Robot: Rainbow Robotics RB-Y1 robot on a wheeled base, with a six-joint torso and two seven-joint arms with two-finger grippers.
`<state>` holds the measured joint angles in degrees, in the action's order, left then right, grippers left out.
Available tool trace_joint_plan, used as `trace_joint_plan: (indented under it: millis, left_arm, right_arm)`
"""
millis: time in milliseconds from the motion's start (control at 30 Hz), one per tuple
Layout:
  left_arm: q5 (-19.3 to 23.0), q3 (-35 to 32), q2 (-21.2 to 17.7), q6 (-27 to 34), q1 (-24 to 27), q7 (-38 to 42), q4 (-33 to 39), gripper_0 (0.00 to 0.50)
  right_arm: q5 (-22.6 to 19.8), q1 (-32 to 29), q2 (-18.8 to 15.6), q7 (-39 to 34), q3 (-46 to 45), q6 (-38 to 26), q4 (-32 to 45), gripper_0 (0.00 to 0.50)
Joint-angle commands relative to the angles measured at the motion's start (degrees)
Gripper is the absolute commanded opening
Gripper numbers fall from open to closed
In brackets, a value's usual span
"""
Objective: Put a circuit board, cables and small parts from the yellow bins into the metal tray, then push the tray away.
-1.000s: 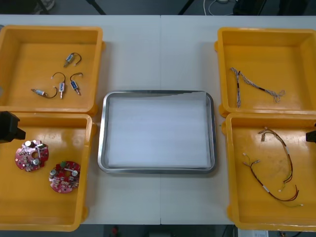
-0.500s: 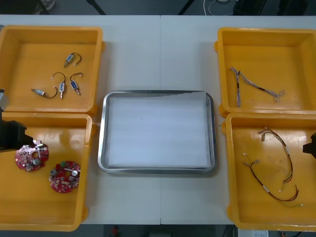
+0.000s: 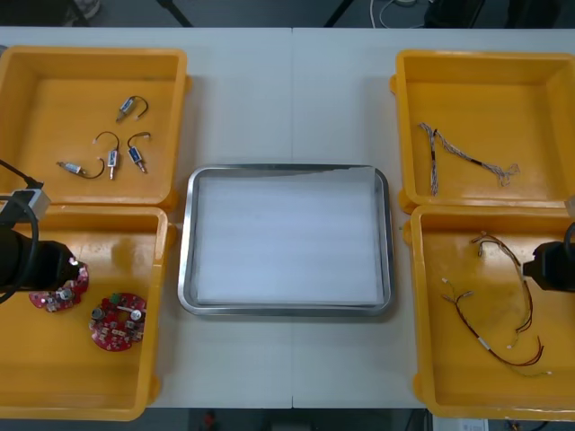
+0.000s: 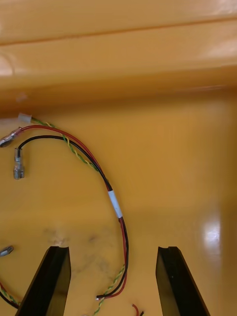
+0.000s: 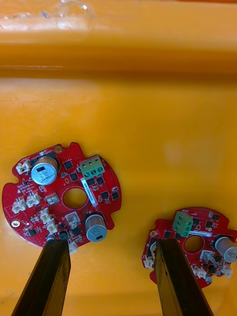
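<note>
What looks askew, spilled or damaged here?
Nothing stands out. Metal tray sits square between the yellow bins; circuit boards, cables and small metal parts lie inside them. Left gripper open over the boards, right gripper open over the red and black cable.

Metal tray (image 3: 287, 310) mid-table, white inside. Left gripper (image 3: 65, 268) over near-left yellow bin (image 3: 135, 395), overlapping the edge of one red circuit board (image 3: 59, 294). Second board (image 3: 117, 321) lies near it, apart. Right gripper (image 3: 544, 267) over near-right bin (image 3: 427, 359), beside red and yellow cables (image 3: 490, 346). Far-left bin (image 3: 54, 90): small metal parts (image 3: 112, 160). Far-right bin (image 3: 485, 81): twisted cable (image 3: 463, 157).
</note>
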<state>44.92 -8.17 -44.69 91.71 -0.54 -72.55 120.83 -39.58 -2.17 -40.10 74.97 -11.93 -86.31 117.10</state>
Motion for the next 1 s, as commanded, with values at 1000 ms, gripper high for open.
trace_joint_plan:
  millis: [1000]
  left_arm:
    - [-6.51, 7.56, -0.75, -8.92, -4.47, -4.79, -4.11, 0.500]
  right_arm:
    - [0.55, -1.44, -1.65, 8.97, 7.10, 12.39, -11.55, 0.452]
